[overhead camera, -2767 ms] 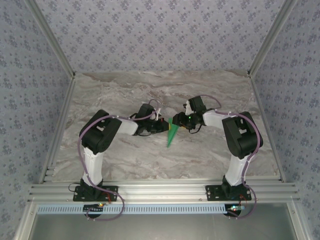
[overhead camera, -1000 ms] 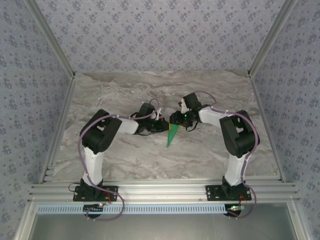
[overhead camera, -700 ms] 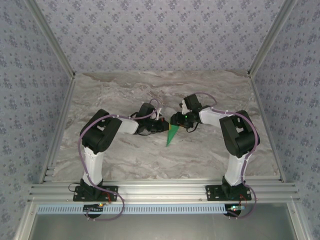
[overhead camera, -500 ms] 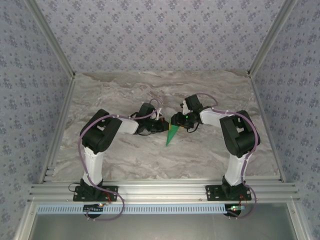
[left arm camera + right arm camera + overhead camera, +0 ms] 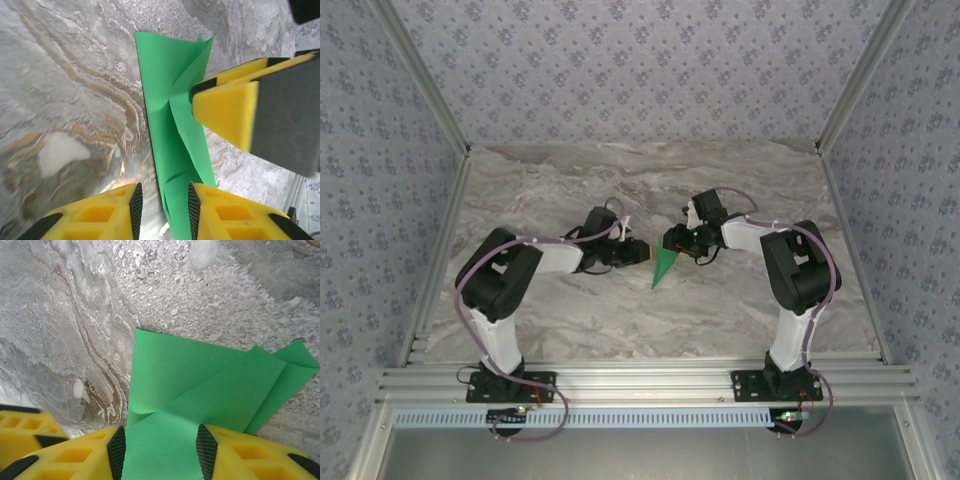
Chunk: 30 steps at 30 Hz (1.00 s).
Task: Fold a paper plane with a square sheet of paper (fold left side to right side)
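From above, you can see the paper plane (image 5: 662,268) lying on the counter (image 5: 570,190), a thin green point. Its wide end sits right between the left fingers (image 5: 640,252) and the right fingers (image 5: 672,239), and its sharp tip points away from both. Now look through the left wrist camera. The left fingers are a little bit open: there is a gap, and you can see counter in it. The paper plane (image 5: 172,125) runs into that gap, close by one finger, but nothing is squeezing it. One right finger hangs just over the paper, next to a flap that stands up a bit. Now look through the right wrist camera. The right fingers stand apart, and the paper plane (image 5: 200,385) fills the space from one finger to the other. You cannot tell from here if they are pinching it or just sitting around it. The job now looks like getting a good hold for the next fold. So go slow. Hold the right fingers steady so the paper does not slide. Bring the left fingers around just the edge, close softly, and lay that side over to the right so the edges meet. If you pull hard, thin paper like this may crumple or tear.
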### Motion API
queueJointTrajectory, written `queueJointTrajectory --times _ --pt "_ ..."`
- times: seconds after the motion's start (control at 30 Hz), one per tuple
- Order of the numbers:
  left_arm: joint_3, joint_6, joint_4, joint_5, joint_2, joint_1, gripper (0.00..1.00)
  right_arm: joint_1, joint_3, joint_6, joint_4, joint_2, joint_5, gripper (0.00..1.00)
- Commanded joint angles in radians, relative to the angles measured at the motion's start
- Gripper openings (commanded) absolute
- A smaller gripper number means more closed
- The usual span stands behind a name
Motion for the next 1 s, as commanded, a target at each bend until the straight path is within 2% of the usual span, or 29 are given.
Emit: queueJointTrajectory --times 0.0,0.2,0.37,0.57,0.97 --pt "-0.035 0.007 -0.008 0.014 -0.092 -0.011 0.30 -0.008 -0.035 0.008 -0.065 0.049 0.054 0.48" --pt "-0.033 -0.053 0.042 0.071 -0.128 -0.100 0.26 -0.007 -0.033 0.008 -0.064 0.052 0.050 0.48" --pt "0.013 -0.060 0.019 0.054 -0.081 -0.161 0.26 -0.005 -0.031 0.006 -0.065 0.054 0.048 0.48" --pt "0.052 -0.056 0.005 0.050 -0.008 -0.166 0.26 0.000 -0.029 0.006 -0.067 0.053 0.046 0.48" --pt "0.021 -0.062 0.013 0.032 0.026 -0.177 0.26 0.002 -0.021 0.005 -0.074 0.049 0.042 0.48"
